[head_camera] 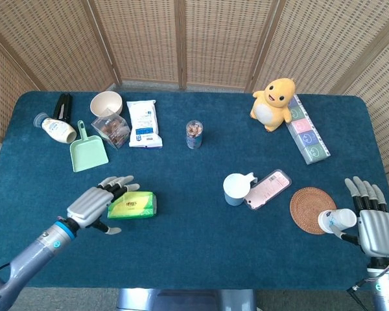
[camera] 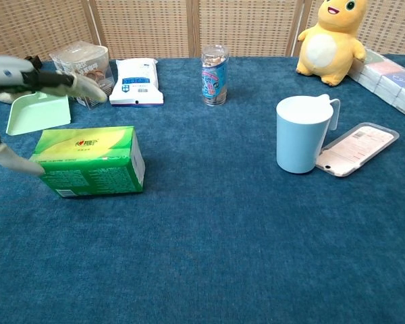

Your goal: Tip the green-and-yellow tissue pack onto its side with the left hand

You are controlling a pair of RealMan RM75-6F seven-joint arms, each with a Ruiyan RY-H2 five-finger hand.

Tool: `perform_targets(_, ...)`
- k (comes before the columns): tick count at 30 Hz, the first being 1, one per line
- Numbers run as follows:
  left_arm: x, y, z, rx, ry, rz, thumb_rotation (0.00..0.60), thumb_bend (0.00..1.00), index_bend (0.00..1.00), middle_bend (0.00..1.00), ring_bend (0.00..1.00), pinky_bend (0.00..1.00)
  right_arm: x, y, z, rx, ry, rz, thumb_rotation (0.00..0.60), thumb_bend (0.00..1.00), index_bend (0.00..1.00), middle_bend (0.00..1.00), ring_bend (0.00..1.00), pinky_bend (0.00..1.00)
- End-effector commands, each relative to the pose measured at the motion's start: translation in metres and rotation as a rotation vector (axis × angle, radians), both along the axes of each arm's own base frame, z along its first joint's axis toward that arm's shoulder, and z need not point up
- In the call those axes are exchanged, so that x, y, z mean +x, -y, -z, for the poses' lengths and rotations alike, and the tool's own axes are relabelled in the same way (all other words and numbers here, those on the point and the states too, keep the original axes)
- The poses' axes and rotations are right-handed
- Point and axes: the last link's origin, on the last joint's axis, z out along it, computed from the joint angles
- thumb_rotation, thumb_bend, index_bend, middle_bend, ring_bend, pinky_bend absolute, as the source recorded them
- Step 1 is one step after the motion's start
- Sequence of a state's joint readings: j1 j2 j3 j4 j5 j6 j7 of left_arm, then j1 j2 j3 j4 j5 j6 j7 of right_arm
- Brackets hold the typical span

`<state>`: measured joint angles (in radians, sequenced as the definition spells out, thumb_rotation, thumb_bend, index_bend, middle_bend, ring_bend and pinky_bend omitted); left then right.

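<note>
Here the left hand [head_camera: 94,205] sits at the near-left part of the table, just off the left end of the tissue pack [head_camera: 132,205]. The pack lies directly to the hand's right, almost touching. Its long axis runs left to right across the table, roughly in line with the forearm's reach. In the chest view the fingers [camera: 67,79] are spread above and behind the pack's far top edge, while the thumb [camera: 13,160] points at the near lower corner of its left end. Whether the thumb tip touches the wrapper I cannot tell. The hand is released, fingers apart, grasping nothing.

The right hand [head_camera: 376,227] is at the far right edge of the table, well apart from the pack, holding a small white cup [head_camera: 332,220] against its thumb. So the left hand is by far the nearer, as the task demands.

The pack is a soft rectangular block in plastic wrap, with a yellow-green top face carrying a small red logo and a darker green front face [camera: 91,177] with fine print. It rests on a broad face, flat on the blue cloth [camera: 223,256]. The wrap looks slightly puffed, so it will probably give under a push.

Judgement: tipping turns on rolling the pack about its long axis. Fingers over the far top edge could pull it toward the robot onto the front face.
</note>
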<state>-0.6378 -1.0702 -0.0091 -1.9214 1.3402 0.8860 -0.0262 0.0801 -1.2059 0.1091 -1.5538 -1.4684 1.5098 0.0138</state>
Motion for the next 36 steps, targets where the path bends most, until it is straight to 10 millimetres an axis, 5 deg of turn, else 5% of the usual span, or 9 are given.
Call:
perform_targets(1, -0.003, -0.003, 0.023, -0.001, -0.036, -0.009, 0.6, 0.0, 0.11, 0.0, 0.0, 0.0, 0.0, 0.0, -0.001, -0.002, 0.004, 0.001, 0.6, 0.0, 0.0, 0.0, 0.0, 0.0)
perform_targets(6, -0.003, -0.007, 0.033, 0.049, -0.073, -0.027, 0.6, 0.0, 0.11, 0.0, 0.0, 0.02, -0.001, 0.001, -0.001, 0.001, 0.009, 0.002, 0.6, 0.0, 0.0, 0.0, 0.0, 0.0)
perform_targets(9, -0.003, -0.01, 0.037, 0.084, -0.091, -0.041, 0.6, 0.0, 0.13, 0.02, 0.01, 0.16, -0.001, 0.0, -0.001, 0.003, 0.009, 0.001, 0.6, 0.0, 0.0, 0.0, 0.0, 0.0)
perform_targets(13, 0.0, -0.015, 0.042, 0.158, -0.105, -0.054, 0.6, 0.01, 0.31, 0.31, 0.28, 0.5, 0.0, 0.0, -0.001, 0.001, 0.012, 0.0, 0.6, 0.0, 0.0, 0.0, 0.0, 0.0)
perform_targets(16, 0.001, -0.015, 0.043, 0.193, -0.113, -0.067, 0.6, 0.03, 0.44, 0.47, 0.43, 0.62, -0.001, 0.0, -0.002, 0.002, 0.015, 0.001, 0.6, 0.0, 0.0, 0.0, 0.0, 0.0)
perform_targets(25, 0.006, -0.01, 0.037, 0.178, -0.078, -0.079, 0.6, 0.03, 0.49, 0.5, 0.45, 0.62, 0.0, 0.0, -0.001, 0.004, 0.013, 0.001, 0.6, 0.0, 0.0, 0.0, 0.0, 0.0)
perform_targets(30, 0.019, -0.001, 0.025, -0.037, 0.064, -0.165, 0.6, 0.03, 0.49, 0.5, 0.45, 0.62, -0.001, 0.0, 0.0, 0.007, 0.009, 0.003, 0.6, 0.0, 0.0, 0.0, 0.0, 0.0)
perform_targets(36, 0.022, -0.017, 0.008, -0.237, 0.118, -0.278, 0.6, 0.03, 0.49, 0.5, 0.45, 0.62, 0.0, 0.0, 0.001, 0.008, 0.003, 0.004, 0.6, 0.0, 0.0, 0.0, 0.0, 0.0)
